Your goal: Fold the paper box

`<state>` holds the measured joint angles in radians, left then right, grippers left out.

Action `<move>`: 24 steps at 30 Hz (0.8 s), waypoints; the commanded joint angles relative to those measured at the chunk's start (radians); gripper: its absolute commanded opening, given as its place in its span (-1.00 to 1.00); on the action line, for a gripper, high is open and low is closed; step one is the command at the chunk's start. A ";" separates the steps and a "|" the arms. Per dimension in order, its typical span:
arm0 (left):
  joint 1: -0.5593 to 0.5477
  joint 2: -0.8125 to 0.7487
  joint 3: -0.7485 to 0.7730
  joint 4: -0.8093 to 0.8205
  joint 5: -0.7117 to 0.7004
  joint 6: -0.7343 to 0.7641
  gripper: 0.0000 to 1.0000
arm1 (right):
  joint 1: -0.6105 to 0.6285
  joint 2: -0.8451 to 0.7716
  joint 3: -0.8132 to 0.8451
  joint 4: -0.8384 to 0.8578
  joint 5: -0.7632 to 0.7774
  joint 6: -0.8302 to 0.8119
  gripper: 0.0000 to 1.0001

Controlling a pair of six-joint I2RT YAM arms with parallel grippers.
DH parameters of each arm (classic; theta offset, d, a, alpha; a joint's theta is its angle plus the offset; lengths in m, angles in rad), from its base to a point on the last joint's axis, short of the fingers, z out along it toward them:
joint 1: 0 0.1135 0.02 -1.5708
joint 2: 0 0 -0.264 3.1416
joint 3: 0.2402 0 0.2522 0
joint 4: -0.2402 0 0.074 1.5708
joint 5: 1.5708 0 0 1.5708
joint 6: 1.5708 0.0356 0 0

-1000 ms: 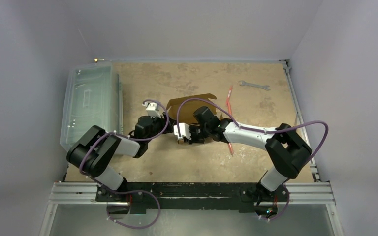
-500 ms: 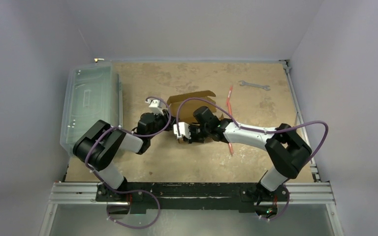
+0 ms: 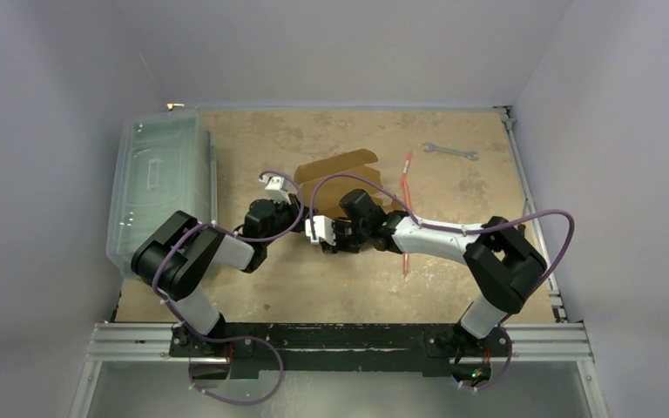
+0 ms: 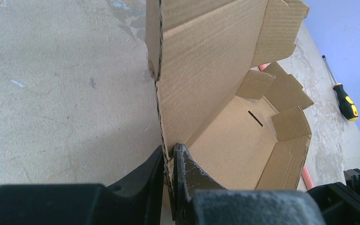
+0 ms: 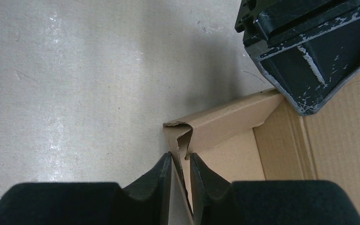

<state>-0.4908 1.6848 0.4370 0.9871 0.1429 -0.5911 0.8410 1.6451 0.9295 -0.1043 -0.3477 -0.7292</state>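
The paper box (image 3: 340, 170) is brown corrugated cardboard, half formed, lying mid-table with its tall lid panel raised toward the back. In the left wrist view the paper box (image 4: 206, 70) shows its upright wall, floor and loose side flaps. My left gripper (image 4: 169, 157) is shut on the near edge of that wall. Seen from above, the left gripper (image 3: 299, 209) is at the box's left side. My right gripper (image 5: 180, 159) is part open around a folded double wall at a torn corner of the paper box (image 5: 229, 119). From above, the right gripper (image 3: 324, 244) is at the front-left corner.
A large clear plastic bin (image 3: 161, 187) lines the table's left edge. A wrench (image 3: 449, 151) lies at the back right, and a thin red tool (image 3: 405, 174) lies right of the box. A yellow-and-black screwdriver (image 4: 344, 101) lies beyond the box.
My left gripper has closed onto the box wall after moving in toward it. The lid panel has risen and shifted slightly toward the back. The right arm has hardly moved.
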 commanded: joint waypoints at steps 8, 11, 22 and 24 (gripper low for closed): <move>-0.010 -0.039 -0.010 0.023 0.025 0.073 -1.00 | 0.007 -0.002 0.054 0.039 0.007 0.063 -0.67; -0.037 -0.054 -0.004 -0.001 0.008 0.107 -1.00 | 0.007 0.005 0.056 0.046 0.014 0.078 -0.84; -0.092 -0.093 0.016 -0.108 -0.076 0.178 -1.00 | 0.008 0.007 0.050 0.100 0.096 0.143 -0.83; -0.091 -0.102 0.023 -0.132 -0.095 0.177 -0.99 | 0.008 0.002 0.048 0.092 0.088 0.130 -0.59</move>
<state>-0.5682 1.6161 0.4412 0.9184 0.0593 -0.4416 0.8574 1.6566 0.9337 -0.0986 -0.3267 -0.6079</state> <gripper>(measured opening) 0.084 0.117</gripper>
